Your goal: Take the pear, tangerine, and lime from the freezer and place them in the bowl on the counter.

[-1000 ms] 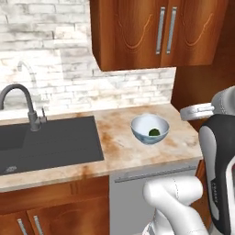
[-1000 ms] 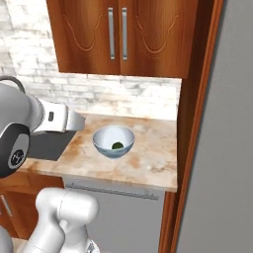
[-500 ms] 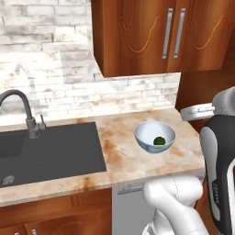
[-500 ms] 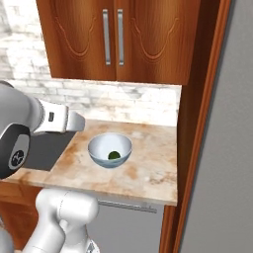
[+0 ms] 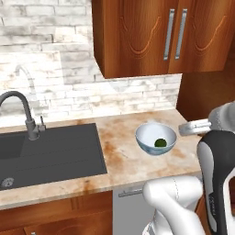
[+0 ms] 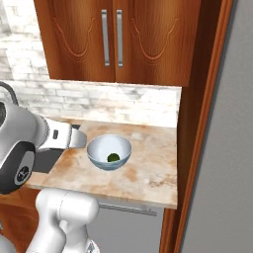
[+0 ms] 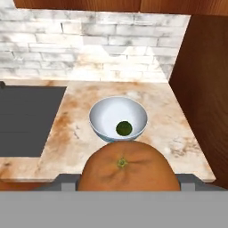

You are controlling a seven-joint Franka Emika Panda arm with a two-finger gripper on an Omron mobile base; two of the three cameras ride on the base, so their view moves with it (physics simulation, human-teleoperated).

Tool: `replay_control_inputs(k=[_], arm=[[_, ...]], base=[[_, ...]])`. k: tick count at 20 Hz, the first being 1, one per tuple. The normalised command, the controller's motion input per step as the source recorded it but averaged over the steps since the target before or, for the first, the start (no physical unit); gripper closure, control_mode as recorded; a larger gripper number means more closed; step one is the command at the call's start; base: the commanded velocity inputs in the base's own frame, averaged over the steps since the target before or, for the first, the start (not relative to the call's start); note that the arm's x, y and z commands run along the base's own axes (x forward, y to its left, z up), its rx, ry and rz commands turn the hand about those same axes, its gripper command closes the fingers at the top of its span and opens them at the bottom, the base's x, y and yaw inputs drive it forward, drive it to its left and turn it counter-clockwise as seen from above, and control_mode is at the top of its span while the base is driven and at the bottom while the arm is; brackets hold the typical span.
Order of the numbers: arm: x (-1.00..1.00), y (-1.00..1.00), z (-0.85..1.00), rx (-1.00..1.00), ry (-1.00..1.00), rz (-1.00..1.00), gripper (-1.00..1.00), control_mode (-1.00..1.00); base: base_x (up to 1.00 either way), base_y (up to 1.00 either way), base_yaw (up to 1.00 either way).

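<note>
We see the tangerine (image 7: pixel 126 167) clamped btwn the gripper (image 7: pixel 126 183) fingers, at 6 o'clock from the bowl (image 7: pixel 100 124), lime (image 7: pixel 124 128) inside, on the counter (image 7: pixel 80 138).

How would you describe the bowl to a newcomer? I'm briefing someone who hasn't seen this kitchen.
Start at the beige counter right of the dark sink, under the wooden cabinets. The bowl sits there on its own: round, glossy, pale blue-white, with a small green lime inside.

The gripper (image 7: pixel 127 189) is held level and closed on the tangerine (image 7: pixel 126 166), which sits between the fingers. The white arm is raised, forearm extended forward.
</note>
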Motion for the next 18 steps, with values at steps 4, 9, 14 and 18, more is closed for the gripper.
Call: replay_control_inputs(k=[4,9,14,18], arm=[[0.01,0.00,-0.90,0.00,0.00,0.00,1.00,-1.00],[0.43,0.01,-0.37,0.00,0.08,0.00,1.00,-1.00],[0.78,0.01,-0.48,0.00,0.06,0.01,1.00,-1.00],[0.98,0.00,-0.66,0.00,0.01,0.05,1.00,-1.00]], base=[[0.00,0.00,0.00],[0.00,0.00,0.00],[0.00,0.00,0.00],[0.00,0.00,0.00]])
